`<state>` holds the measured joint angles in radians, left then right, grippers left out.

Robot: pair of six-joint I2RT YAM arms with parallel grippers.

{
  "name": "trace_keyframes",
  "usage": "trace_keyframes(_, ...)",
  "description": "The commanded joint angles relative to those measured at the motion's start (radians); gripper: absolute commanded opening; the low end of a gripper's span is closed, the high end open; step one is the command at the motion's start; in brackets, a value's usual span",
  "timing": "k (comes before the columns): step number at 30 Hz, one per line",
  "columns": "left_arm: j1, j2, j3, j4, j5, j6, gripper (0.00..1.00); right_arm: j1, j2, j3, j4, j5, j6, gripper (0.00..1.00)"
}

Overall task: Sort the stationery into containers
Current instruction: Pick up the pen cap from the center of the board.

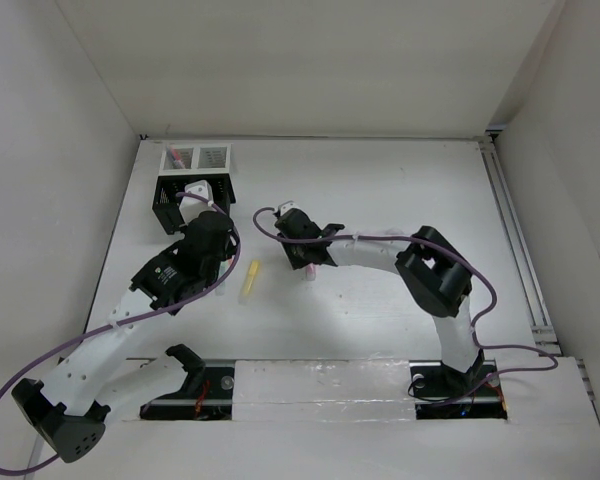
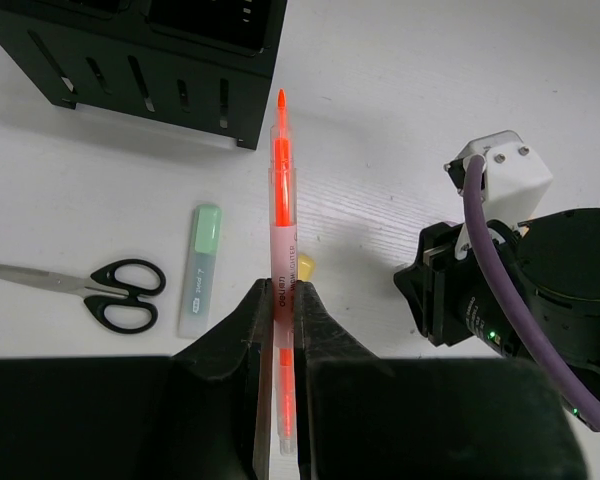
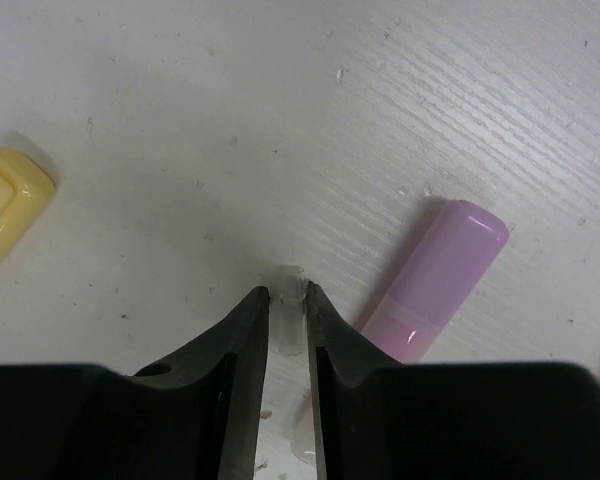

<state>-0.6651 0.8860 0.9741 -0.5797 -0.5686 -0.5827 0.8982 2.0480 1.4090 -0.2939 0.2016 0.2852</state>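
White walls (image 1: 40, 150) box in a grained white counter (image 1: 380, 190). Scissors (image 2: 110, 292) and a green marker (image 2: 200, 270) lie left of the left gripper (image 2: 282, 290), which clamps an orange pen (image 2: 282, 200) near the black organiser (image 2: 150, 50). The right gripper (image 3: 287, 295) is closing on a small clear piece (image 3: 288, 280) between a yellow marker (image 3: 5, 205) and a purple marker (image 3: 435, 275).

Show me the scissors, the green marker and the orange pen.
scissors (image 2: 98, 290): left wrist view, on the black handle neck.
green marker (image 2: 200, 272): left wrist view, on the barrel.
orange pen (image 2: 282, 215): left wrist view, on the barrel below the tip.
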Motion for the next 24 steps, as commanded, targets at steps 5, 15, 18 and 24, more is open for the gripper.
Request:
trace_keyframes(5,0.004,-0.015,-0.006,0.020,-0.004,0.014,0.00,0.010,-0.022,-0.042,-0.022,-0.018,0.016,0.25)
trace_keyframes(15,0.004,-0.015,-0.006,0.011,-0.004,0.014,0.00,0.010,-0.052,-0.071,0.008,-0.062,0.025,0.00)
trace_keyframes(18,0.004,-0.027,-0.006,0.011,-0.004,0.014,0.00,0.010,-0.115,-0.103,0.074,-0.102,0.016,0.00)
trace_keyframes(24,0.004,-0.091,-0.028,0.093,0.128,0.081,0.00,0.010,-0.345,-0.205,0.255,-0.132,-0.037,0.00)
